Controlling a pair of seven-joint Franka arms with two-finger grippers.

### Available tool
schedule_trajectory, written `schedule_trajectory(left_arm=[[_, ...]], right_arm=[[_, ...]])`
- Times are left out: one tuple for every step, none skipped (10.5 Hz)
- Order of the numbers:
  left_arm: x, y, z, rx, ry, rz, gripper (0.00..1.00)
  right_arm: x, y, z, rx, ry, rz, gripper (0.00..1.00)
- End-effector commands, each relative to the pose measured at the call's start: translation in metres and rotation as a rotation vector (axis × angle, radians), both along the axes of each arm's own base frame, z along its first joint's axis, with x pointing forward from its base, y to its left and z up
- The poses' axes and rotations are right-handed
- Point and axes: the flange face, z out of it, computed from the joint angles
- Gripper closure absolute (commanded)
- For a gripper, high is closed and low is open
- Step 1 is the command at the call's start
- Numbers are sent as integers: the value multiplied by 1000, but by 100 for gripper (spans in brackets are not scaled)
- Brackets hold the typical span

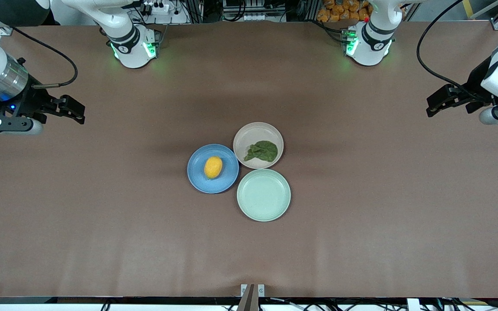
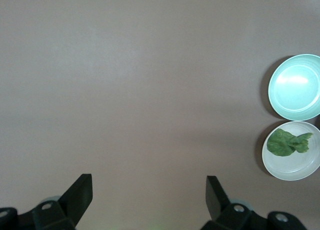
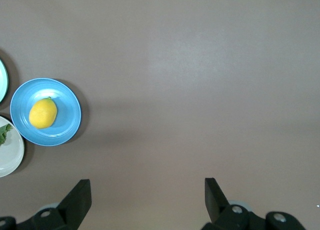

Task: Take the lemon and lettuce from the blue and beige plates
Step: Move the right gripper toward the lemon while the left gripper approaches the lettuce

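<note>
Small oval yellow lemon [image 1: 213,167] on round blue plate [image 1: 197,177]: firm, smooth, may roll; pinch across its middle. Thin, limp, wrinkled green lettuce leaf [image 1: 262,150] on beige plate [image 1: 249,134]: pinch a raised fold. Left tool [image 1: 431,106] and right tool [image 1: 79,113] both wide, empty, over bare table [image 1: 102,224] ends.

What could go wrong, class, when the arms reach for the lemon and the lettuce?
1. The lemon is smooth and oval; it may roll off the blue plate if nudged.
2. The lettuce lies flat on the beige plate; an end effector could scrape the plate.
3. The plates touch, so bumping one may shift the others.
</note>
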Motion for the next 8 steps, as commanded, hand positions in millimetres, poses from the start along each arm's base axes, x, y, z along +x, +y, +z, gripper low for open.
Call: schedule_trajectory(left_arm=[[-2, 4, 0, -2, 16, -22, 0], [0, 4, -7, -2, 30, -22, 0], [5, -4, -22, -8, 59, -36, 0], [0, -21, -47, -4, 124, -53, 0], [0, -35, -71, -4, 164, -62, 0], [1, -61, -98, 1, 192, -58, 0], [5, -84, -124, 7, 211, -12, 0], [7, -113, -154, 11, 230, 9, 0]], right_arm=[[-8, 0, 3, 9, -7, -2, 0], [-8, 0, 3, 10, -7, -2, 0], [-9, 1, 3, 10, -7, 0, 0], [-8, 1, 2, 10, -2, -3, 0], [-9, 1, 1, 9, 2, -3, 0], [-8, 2, 1, 9, -1, -3, 0], [-2, 13, -6, 28, -7, 10, 0], [10, 30, -18, 71, -30, -8, 0]])
